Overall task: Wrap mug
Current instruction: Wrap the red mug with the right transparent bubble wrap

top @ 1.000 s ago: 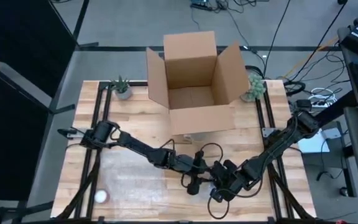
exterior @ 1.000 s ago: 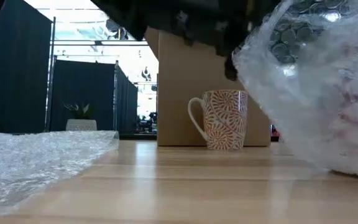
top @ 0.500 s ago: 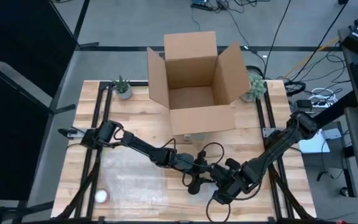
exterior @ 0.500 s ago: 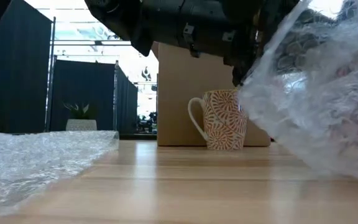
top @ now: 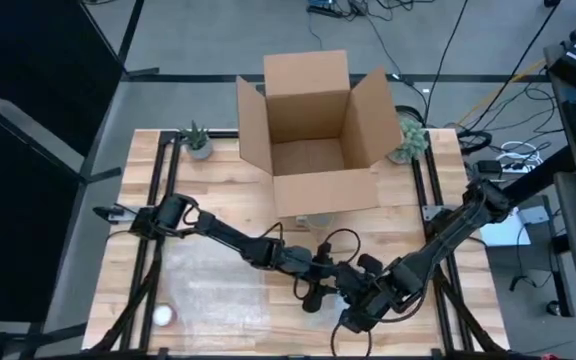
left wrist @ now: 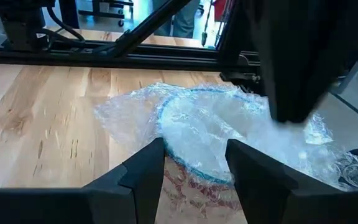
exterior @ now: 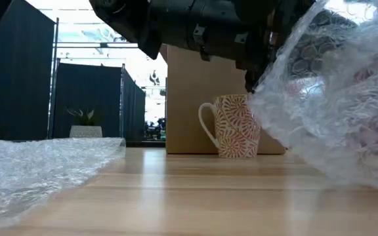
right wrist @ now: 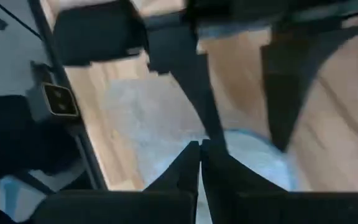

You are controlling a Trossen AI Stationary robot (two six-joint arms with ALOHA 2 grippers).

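While arms converge, right end effector (right wrist: 199, 163) pinches bubble wrap (left wrist: 229, 134).

Two mugs (exterior: 236, 126) (exterior: 346, 98), one box (top: 308, 130), two plants (top: 196, 141) (top: 409, 138).

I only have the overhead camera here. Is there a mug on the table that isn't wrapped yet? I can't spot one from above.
Observer: Yes. The low view shows a patterned mug standing upright and bare in front of the cardboard box.
Operator: And what is under the two arms?
Observer: A bundle of bubble wrap, with something patterned showing through it.
Operator: Which arm has hold of it?
Observer: The right gripper, it seems: its fingers are shut at the wrap, while the left gripper is open over the bundle.
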